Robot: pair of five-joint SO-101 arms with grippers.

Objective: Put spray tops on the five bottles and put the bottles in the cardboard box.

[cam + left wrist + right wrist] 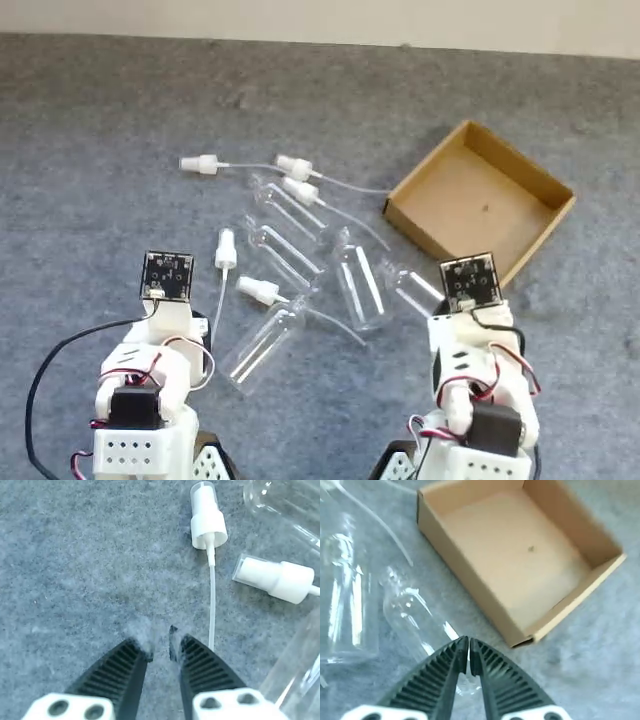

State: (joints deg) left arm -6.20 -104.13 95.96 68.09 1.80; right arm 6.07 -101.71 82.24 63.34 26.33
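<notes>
Several clear bottles lie capless mid-table, among them a long bottle (265, 345) and a wide bottle (360, 285). Several white spray tops with thin tubes lie loose around them, such as one spray top (226, 248) and a second spray top (200, 164). The cardboard box (480, 205) sits empty at the right. My left gripper (160, 647) hovers over bare carpet, fingers a little apart and empty, with a spray top (207, 517) ahead. My right gripper (469, 655) is shut and empty above a small bottle (412, 612), near the box (520, 555).
Grey carpet covers the table. Both arms' bases stand at the near edge, the left arm (167, 277) and the right arm (470, 283) flanking the bottles. A second spray top (277, 577) and a bottle (300, 670) lie beside my left gripper.
</notes>
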